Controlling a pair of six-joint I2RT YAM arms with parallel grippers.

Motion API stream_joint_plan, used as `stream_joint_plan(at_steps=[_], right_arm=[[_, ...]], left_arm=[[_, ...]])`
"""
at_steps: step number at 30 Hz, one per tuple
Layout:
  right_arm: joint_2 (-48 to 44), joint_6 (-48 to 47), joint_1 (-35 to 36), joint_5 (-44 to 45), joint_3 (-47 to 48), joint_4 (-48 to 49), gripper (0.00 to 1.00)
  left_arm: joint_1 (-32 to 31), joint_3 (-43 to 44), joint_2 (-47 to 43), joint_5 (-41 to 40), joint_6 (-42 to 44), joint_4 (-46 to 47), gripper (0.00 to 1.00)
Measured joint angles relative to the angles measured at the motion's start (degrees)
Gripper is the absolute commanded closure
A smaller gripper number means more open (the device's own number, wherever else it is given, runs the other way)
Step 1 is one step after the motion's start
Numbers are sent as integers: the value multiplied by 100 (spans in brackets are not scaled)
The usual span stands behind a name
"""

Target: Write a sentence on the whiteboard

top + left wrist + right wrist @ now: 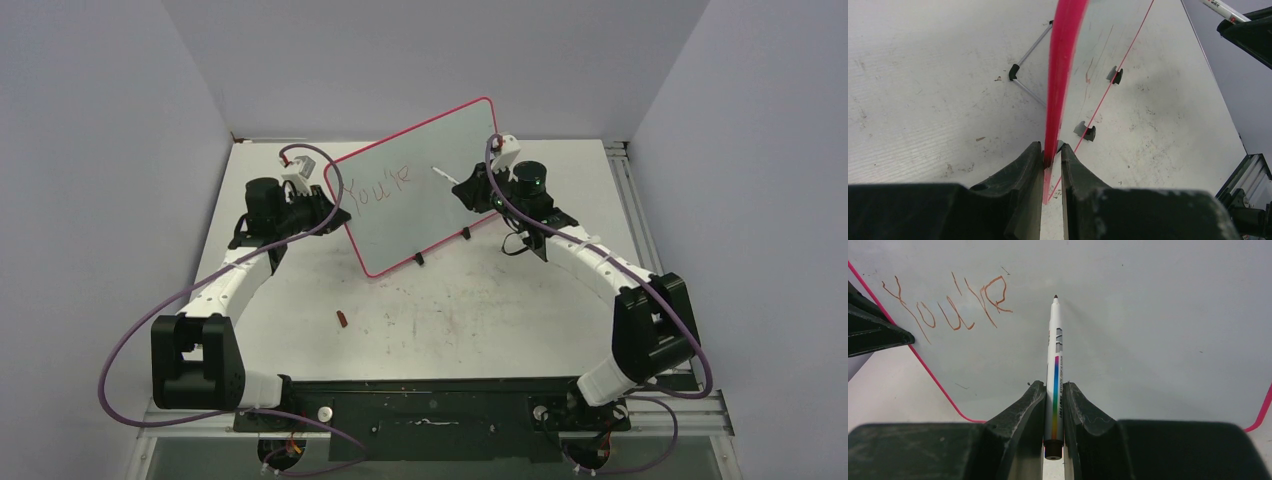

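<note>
The whiteboard stands tilted on the table, pale grey with a pink-red rim and two black clip feet. The sentence on it reads "You'r" in reddish-brown letters at its left; it also shows in the right wrist view. My left gripper is shut on the board's left rim. My right gripper is shut on a white marker with a rainbow stripe. The marker tip points at the board just right of the last letter; I cannot tell if it touches.
A small dark red cap lies on the table in front of the board. A thin metal stand leg props the board from behind. Grey walls close the back and sides. The table surface is smudged.
</note>
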Motion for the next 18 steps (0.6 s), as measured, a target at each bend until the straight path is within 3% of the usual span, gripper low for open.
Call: stream_joint_plan(at_steps=[18], right_arm=[[275, 122, 0, 155, 116, 382, 95]], left_arm=[[-13, 0, 0, -2, 87, -2, 100]])
